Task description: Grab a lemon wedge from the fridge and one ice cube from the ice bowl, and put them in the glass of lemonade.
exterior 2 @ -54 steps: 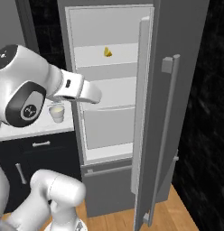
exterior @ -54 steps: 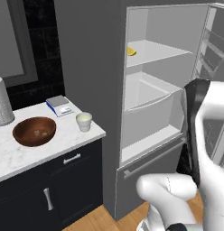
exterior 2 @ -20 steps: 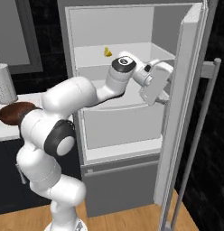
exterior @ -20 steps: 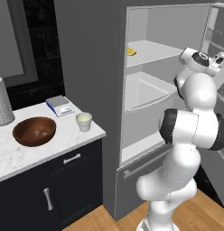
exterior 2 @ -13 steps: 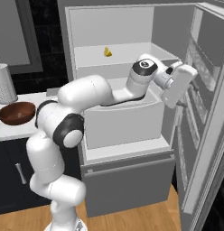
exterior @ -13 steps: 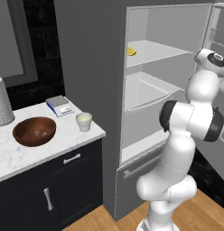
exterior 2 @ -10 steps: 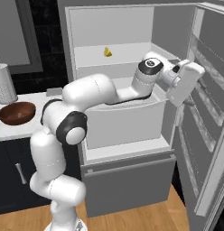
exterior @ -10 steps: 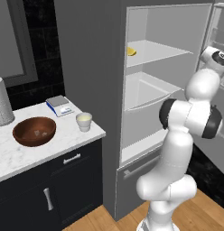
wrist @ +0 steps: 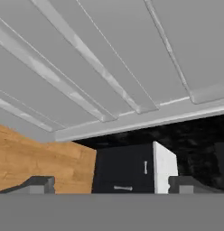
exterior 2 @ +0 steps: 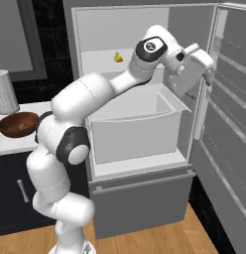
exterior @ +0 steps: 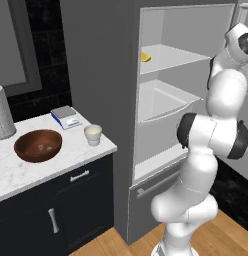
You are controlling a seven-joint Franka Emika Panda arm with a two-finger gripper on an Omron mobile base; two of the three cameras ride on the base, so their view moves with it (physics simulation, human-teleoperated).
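Observation:
The grey fridge (exterior 2: 95, 30) stands with its door (exterior 2: 229, 104) swung wide to the right. On its upper shelf lies the tiny yellow lemon wedge (exterior 2: 117, 57) (exterior: 145, 57). My gripper (exterior 2: 207, 74) is up at the inner side of the door, well right of the wedge. In the hand view its fingertips (wrist: 39, 183) stand far apart, open, with nothing between them, facing the door's ribbed shelves. On the marble counter (exterior: 26, 172) to the left sit the reddish-brown ice bowl (exterior: 38, 145) (exterior 2: 18, 124) and the glass of lemonade (exterior: 93, 134).
A white paper-towel roll (exterior: 2, 119) (exterior 2: 6, 92) and a small scale (exterior: 66, 116) stand at the back of the counter. A large white drawer bin (exterior 2: 135, 124) sits inside the fridge below the wedge's shelf. My arm's elbow (exterior 2: 70, 144) hangs before the fridge's left side.
The fridge door has swung from nearly edge-on to wide open at the right. My hand has moved right with it, fingers open throughout.

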